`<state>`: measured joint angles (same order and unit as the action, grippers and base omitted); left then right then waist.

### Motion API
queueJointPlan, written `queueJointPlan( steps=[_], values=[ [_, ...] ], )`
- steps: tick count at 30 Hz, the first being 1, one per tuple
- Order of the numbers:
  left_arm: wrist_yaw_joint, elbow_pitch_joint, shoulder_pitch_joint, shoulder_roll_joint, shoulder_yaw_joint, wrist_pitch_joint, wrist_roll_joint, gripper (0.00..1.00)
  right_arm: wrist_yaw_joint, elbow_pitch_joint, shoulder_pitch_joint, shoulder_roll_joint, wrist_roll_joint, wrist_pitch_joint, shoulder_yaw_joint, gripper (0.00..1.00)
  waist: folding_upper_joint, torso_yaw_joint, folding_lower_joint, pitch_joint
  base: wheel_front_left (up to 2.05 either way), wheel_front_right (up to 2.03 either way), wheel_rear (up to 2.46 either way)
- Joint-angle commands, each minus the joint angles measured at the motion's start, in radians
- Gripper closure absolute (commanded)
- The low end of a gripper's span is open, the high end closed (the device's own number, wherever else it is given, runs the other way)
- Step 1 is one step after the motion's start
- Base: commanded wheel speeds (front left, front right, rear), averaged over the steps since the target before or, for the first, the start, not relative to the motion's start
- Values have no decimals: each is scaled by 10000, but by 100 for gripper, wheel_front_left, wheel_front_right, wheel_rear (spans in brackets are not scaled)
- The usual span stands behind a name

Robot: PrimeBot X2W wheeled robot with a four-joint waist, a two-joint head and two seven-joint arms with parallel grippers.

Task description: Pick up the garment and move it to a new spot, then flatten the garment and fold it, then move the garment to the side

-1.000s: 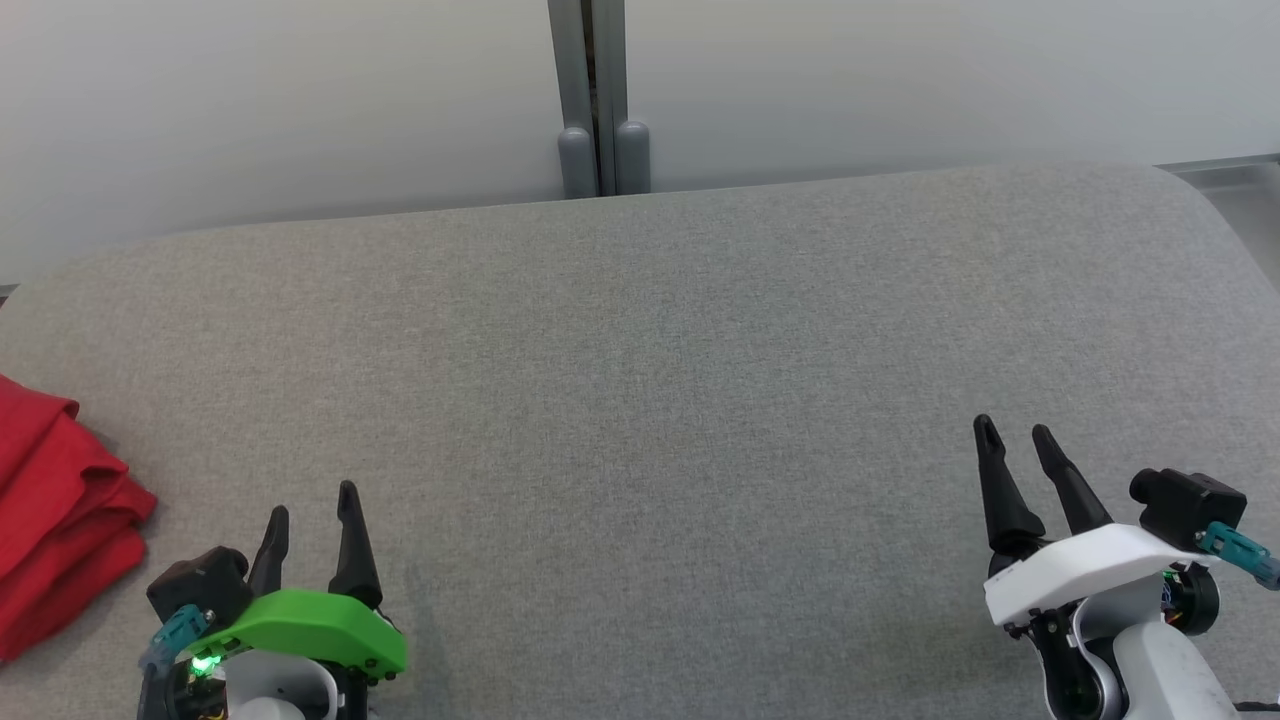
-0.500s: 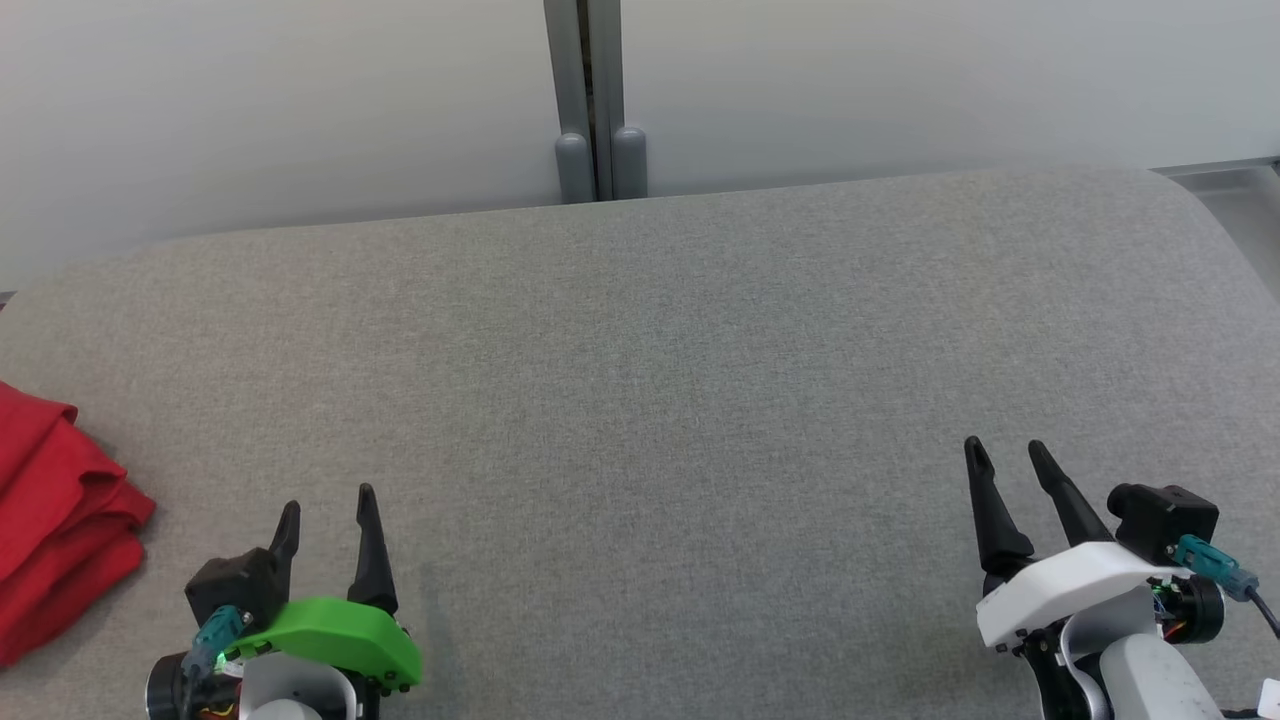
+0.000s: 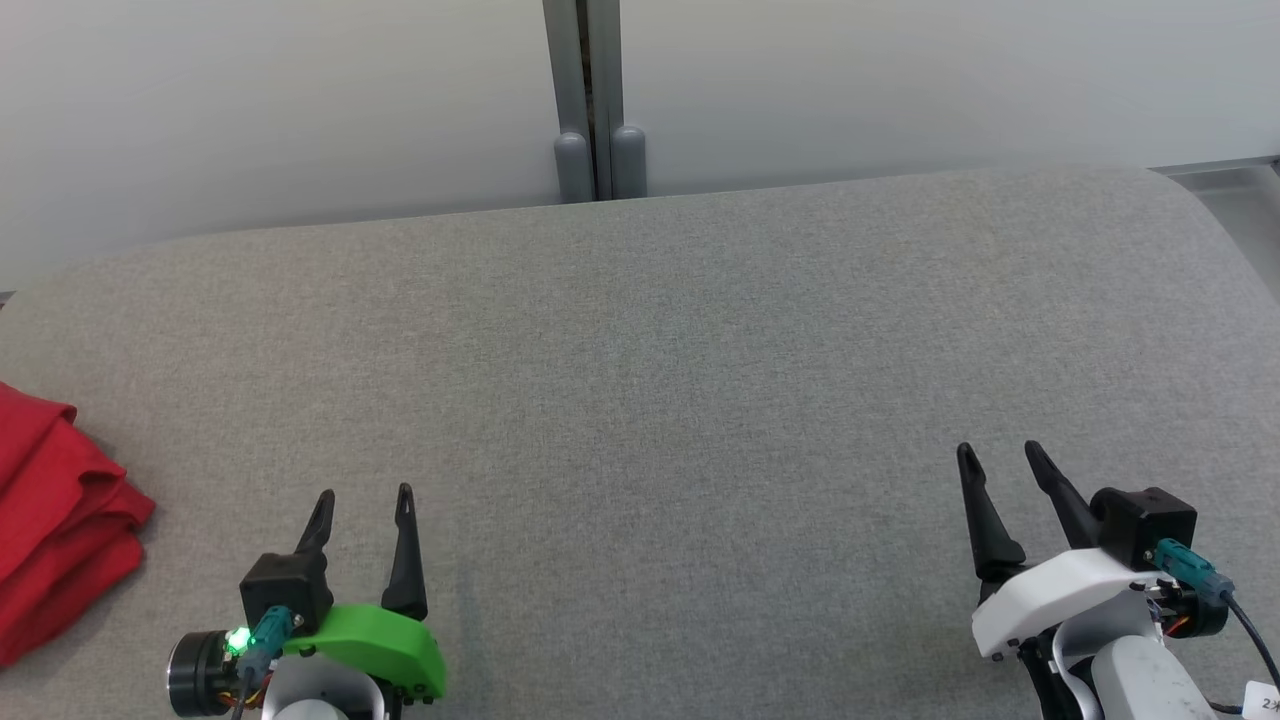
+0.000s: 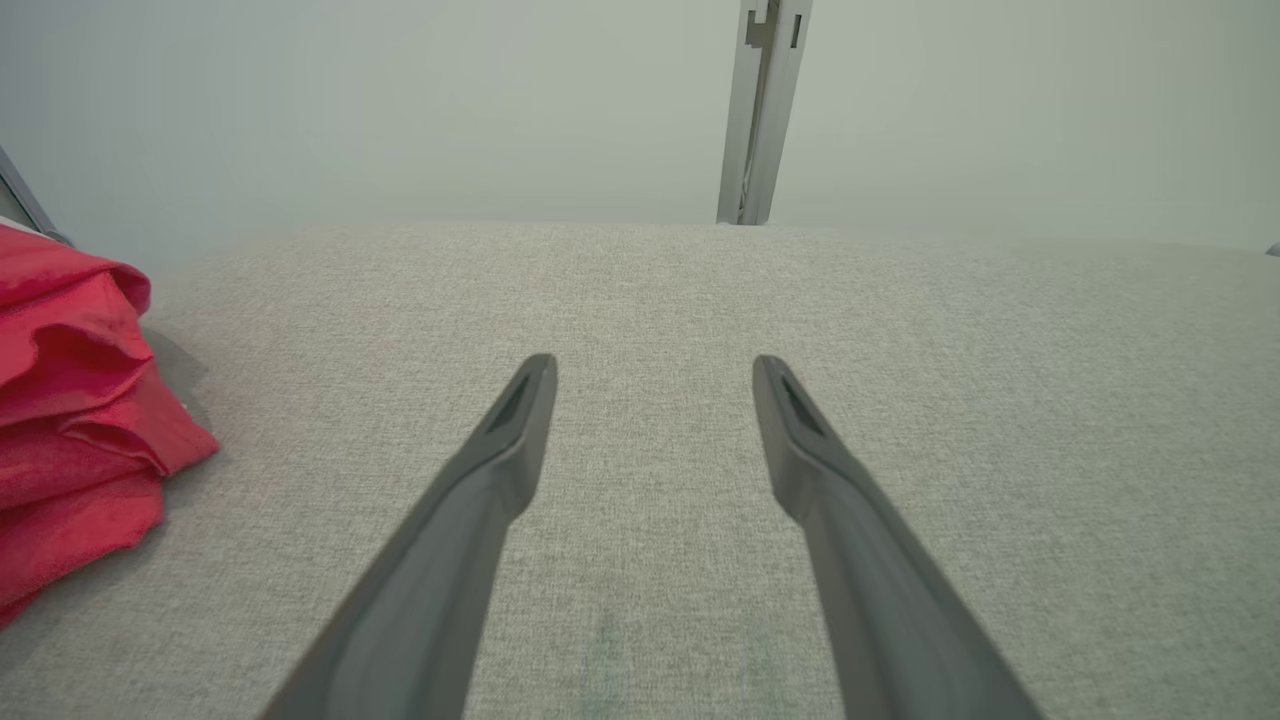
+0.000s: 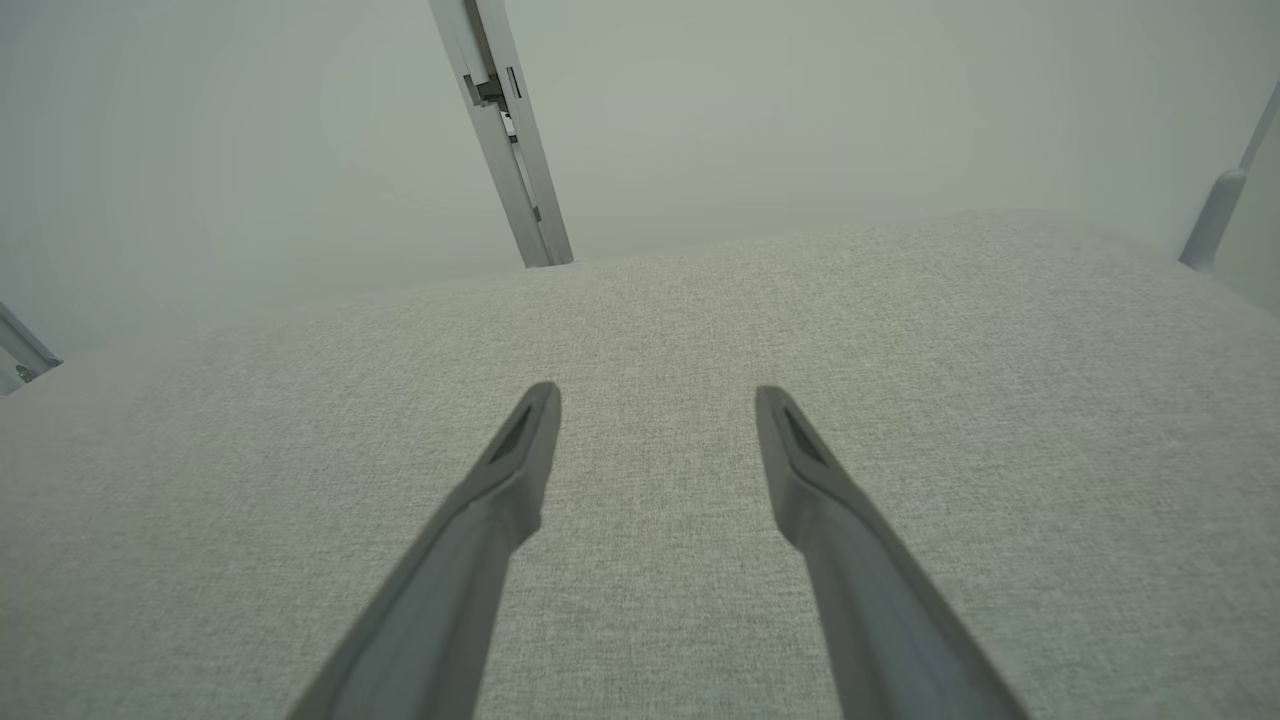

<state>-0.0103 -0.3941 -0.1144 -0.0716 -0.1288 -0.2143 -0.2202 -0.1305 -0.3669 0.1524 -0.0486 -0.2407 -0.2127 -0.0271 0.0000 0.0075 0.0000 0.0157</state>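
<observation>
Lying folded at the far left of the grey table, the red garment looks already set aside, so the task seems at its end. Left gripper and right gripper hang spread and empty, well apart, with open surface between them. The next move probably calls only for a retreat.

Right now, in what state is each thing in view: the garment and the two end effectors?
red garment, folded in layers, lying at the left edge of the grey surface, not held
left end effector, open, empty, apart from the garment
right end effector, open, empty
</observation>
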Motion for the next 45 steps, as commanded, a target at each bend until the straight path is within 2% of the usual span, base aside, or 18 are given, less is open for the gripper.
queueJointPlan(
  steps=[1,11,16,20,25,36,41,45],
  values=[
    [-47,49,-48,0,-38,-103,294,0,-3,30,82,-30,272,-121,-36,0,0,4,0,0,0,0,0],
    [31,-6,139,62,-130,-291,960,0,-3,-11,54,-34,871,-301,-21,0,0,29,0,3,0,0,0],
    [107,-148,140,90,-89,-369,1232,0,-4,-69,-59,-36,1192,-398,28,0,0,311,0,153,0,0,0],
    [183,-277,-48,98,38,-446,1504,0,-2,-43,-15,-42,1522,-469,91,0,0,926,0,385,0,0,0],
    [280,-476,-76,127,265,-525,1688,0,-2,-102,84,-46,1777,-544,252,0,0,2073,0,602,0,0,0],
    [369,-753,403,181,1210,-507,1137,0,1,-248,268,-47,1571,-537,976,0,0,4469,0,793,0,0,0],
    [414,-741,735,198,1643,-505,1017,0,2,-332,252,-48,1538,-537,1243,0,0,5226,0,799,0,0,0],
    [420,-641,922,207,2066,-505,825,0,2,-405,422,-56,1513,-537,1526,0,0,5389,0,935,0,0,0]
  ],
)
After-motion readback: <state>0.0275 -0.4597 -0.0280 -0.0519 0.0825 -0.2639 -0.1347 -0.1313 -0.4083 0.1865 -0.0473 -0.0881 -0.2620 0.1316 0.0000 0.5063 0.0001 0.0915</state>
